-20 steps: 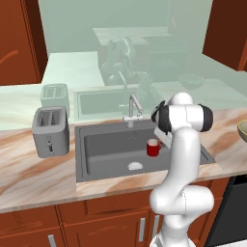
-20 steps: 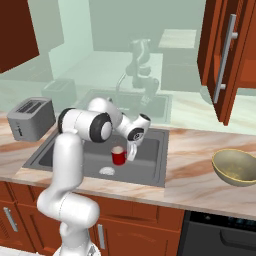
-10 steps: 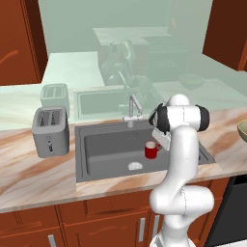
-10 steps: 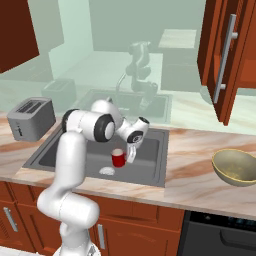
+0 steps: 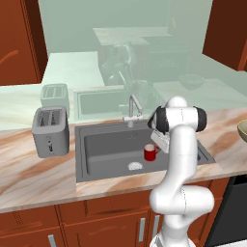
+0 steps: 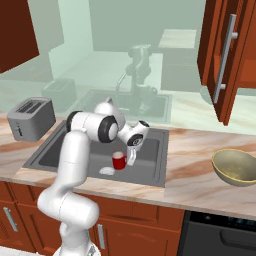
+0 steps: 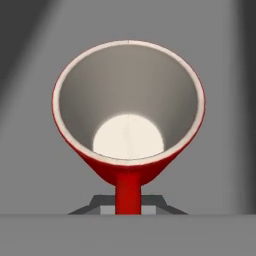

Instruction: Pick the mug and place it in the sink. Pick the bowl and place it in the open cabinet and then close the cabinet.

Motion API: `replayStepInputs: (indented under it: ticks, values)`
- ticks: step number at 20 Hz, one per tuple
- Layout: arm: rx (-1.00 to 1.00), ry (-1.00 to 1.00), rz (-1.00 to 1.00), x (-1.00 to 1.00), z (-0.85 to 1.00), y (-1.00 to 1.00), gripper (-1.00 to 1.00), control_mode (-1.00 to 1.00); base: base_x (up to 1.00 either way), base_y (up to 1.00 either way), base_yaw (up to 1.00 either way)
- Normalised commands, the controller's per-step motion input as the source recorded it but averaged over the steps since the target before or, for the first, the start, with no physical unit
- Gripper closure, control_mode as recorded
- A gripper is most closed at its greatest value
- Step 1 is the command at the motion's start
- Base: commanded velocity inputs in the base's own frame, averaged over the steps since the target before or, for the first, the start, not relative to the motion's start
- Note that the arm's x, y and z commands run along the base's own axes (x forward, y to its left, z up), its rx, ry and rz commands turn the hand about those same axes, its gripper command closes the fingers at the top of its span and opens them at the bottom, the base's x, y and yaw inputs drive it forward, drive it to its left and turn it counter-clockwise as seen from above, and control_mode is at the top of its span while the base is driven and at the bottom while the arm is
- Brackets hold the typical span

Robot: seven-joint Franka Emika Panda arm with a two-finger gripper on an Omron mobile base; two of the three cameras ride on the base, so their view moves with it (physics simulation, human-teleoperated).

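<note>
Fingers (image 5: 157, 144) pinched tight on the handle of the mug (image 5: 151, 152), as seen from the left base camera, with the red mug low inside the sink (image 5: 101, 147), close to the pale drain (image 5: 135, 166) on the basin floor; whether it rests on the floor or hangs just above it I cannot tell. From the right base camera the fingers (image 6: 131, 157) sit just beside the mug (image 6: 119, 161) in the sink (image 6: 150, 150), while the bowl (image 6: 235, 167) waits on the surface (image 6: 190, 150) well off to the right, empty apart from faint marks inside, under the cabinet (image 6: 227, 55), whose door stands open. The hand camera looks straight into the mug (image 7: 128, 125): pale interior, nothing in it, its handle running down between the fingertips. By my reckoning the mug step is nearly done, wanting only a release; the bowl and the cabinet door are untouched.
</note>
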Motion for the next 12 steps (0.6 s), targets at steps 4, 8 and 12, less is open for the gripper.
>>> replayStepInputs:
  ticks: [4, 8, 12]
  values:
    - [0.0, 0.0, 0.0, 0.07, -0.27, 0.13, 1.0, -1.0, 0.0, 0.0, 0.0]
    - [0.0, 0.0, 0.0, 0.11, -0.18, 0.14, 1.0, -1.0, 0.0, 0.0, 0.0]
    - [0.0, 0.0, 0.0, 0.01, -0.13, 0.01, 1.0, -1.0, 0.0, 0.0, 0.0]
